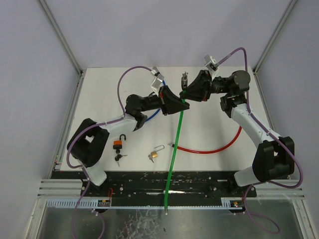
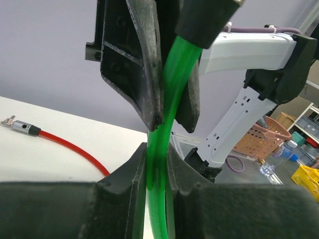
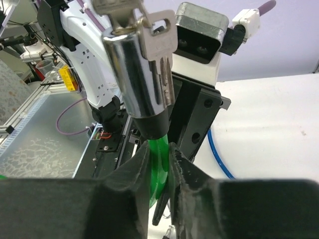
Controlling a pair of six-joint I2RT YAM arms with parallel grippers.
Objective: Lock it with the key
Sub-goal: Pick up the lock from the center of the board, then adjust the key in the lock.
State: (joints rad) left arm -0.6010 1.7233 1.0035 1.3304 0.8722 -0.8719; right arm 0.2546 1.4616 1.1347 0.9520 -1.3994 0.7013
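The left claw (image 2: 157, 172), arm stretched inward over the white surface (image 1: 214, 124), is clamped on the translucent green cable lock (image 1: 173, 144). The right claw (image 3: 160, 164), opposite, pinches it just below its chrome cylinder (image 3: 134, 74), whose keyed top is cropped in the wrist view.

Left claw (image 1: 173, 103), right claw (image 1: 191, 93) both gripping green cable (image 1: 173, 144); red cable (image 1: 209, 150), orange padlock (image 1: 118, 144) on table (image 1: 104, 99).

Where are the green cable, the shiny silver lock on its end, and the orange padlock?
green cable (image 1: 174, 154): top external view, on the middle of its straight stretch.
silver lock barrel (image 3: 135, 74): right wrist view, on its shiny round side.
orange padlock (image 1: 118, 144): top external view, on its orange body.
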